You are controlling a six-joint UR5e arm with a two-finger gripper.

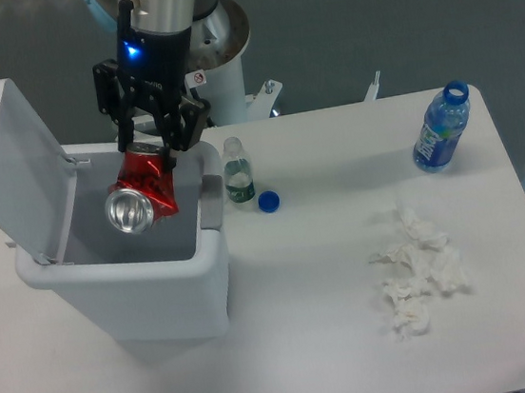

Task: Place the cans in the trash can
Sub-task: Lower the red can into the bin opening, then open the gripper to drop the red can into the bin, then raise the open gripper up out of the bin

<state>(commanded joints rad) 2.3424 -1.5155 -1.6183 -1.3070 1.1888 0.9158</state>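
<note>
A crushed red can (139, 192) with a shiny silver round end hangs over the open mouth of the white trash can (129, 280). My gripper (148, 149) is shut on the can's upper red end, holding it tilted with the silver end facing down and forward. The bin's hinged lid (12, 170) stands open to the left, showing the grey inside below the can.
A small clear green-labelled bottle (237, 172) and a blue cap (268, 201) sit just right of the bin. A blue-labelled bottle (441, 129) stands at the far right. Crumpled white tissues (415, 272) lie on the table's right half.
</note>
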